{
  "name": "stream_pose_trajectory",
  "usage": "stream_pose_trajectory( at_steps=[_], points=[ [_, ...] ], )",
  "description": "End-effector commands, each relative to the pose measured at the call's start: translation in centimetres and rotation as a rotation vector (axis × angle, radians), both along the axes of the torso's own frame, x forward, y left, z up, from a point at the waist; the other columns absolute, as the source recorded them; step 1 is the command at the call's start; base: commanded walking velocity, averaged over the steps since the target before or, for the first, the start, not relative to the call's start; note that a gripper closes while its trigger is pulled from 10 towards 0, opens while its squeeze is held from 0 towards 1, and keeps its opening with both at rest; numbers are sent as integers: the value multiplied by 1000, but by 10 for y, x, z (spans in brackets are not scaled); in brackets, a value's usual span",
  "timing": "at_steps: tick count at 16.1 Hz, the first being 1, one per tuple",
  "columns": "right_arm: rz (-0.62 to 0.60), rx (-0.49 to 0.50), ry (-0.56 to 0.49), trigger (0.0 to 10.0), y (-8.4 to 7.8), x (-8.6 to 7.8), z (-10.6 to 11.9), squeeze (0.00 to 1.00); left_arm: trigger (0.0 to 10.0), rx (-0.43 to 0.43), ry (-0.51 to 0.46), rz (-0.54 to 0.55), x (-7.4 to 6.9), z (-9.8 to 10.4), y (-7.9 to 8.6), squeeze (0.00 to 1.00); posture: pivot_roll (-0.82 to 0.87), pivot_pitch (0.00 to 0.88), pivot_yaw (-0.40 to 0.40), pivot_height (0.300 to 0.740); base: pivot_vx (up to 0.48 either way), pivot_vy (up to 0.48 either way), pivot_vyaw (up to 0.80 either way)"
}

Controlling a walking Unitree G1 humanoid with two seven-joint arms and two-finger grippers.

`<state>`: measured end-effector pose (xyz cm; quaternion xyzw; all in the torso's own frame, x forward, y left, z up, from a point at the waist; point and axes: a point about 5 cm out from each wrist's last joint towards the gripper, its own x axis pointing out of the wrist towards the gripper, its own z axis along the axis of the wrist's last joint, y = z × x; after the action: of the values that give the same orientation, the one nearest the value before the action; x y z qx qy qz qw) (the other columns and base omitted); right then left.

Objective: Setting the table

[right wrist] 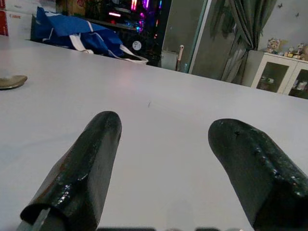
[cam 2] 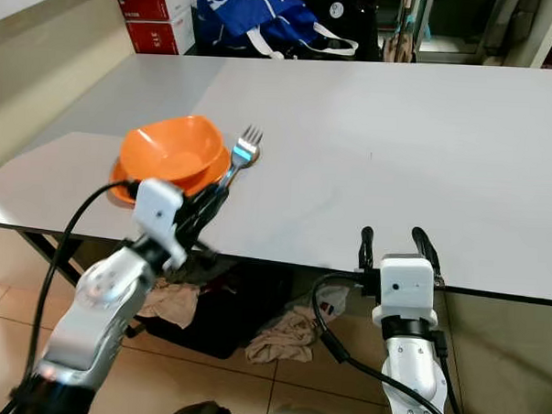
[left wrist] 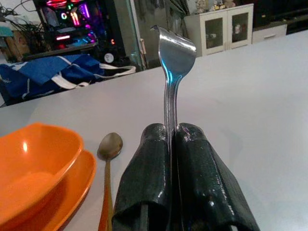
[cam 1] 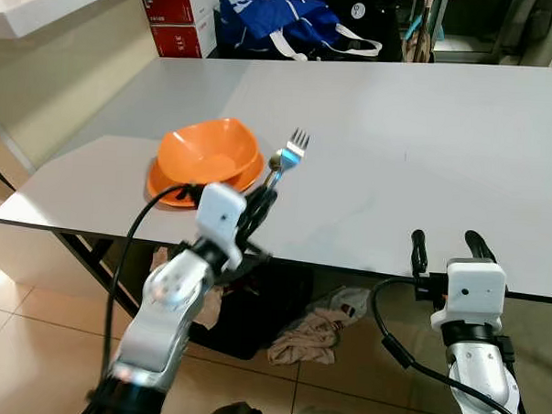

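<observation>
We see the left pincer pinching a fork by its handle, both black fingers pressed against the metal, so the fork rises out of the grip with its tines pointing up and away over the near part of the white worktop. Just to the robot's left of the fork an orange bowl sits on an orange plate, and between the bowl and the fork a spoon lies flat on the worktop, its bowl end beside the plate's rim and close under the held fork. The right pincer is at the near edge of the worktop, well apart from the dishes, its two fingers spread with nothing between them. At the far edge of the worktop lies a blue bag, with red boxes beside it, and crumpled cloths lie on the floor underneath
</observation>
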<state>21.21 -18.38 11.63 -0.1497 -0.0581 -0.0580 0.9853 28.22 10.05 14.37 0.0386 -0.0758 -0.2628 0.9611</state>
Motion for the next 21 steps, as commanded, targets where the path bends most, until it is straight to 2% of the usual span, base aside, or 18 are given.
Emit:
stream_pose_trajectory(
  at_steps=[1,4,7,14,21],
  points=[
    [-1,8,-13,10000,0,2,2,0,0,14,3,13,2,-1,-3,0,-111,0,128,710,0,0,0],
    [-6,8,-18,10000,-2,1,4,0,0,28,21,23,7,-6,-4,0,-111,0,122,710,0,0,0],
    [-2,10,-16,10000,0,2,2,0,0,44,-5,7,17,1,-12,0,-113,0,135,710,99,-125,0],
    [-5,15,-10,10000,2,1,0,0,0,46,4,-5,20,-3,-10,0,-110,0,135,710,314,-356,0],
    [5,16,-2,10000,3,0,-2,0,0,74,-1,3,24,-4,-6,0,-105,0,137,710,0,0,0]
  ],
)
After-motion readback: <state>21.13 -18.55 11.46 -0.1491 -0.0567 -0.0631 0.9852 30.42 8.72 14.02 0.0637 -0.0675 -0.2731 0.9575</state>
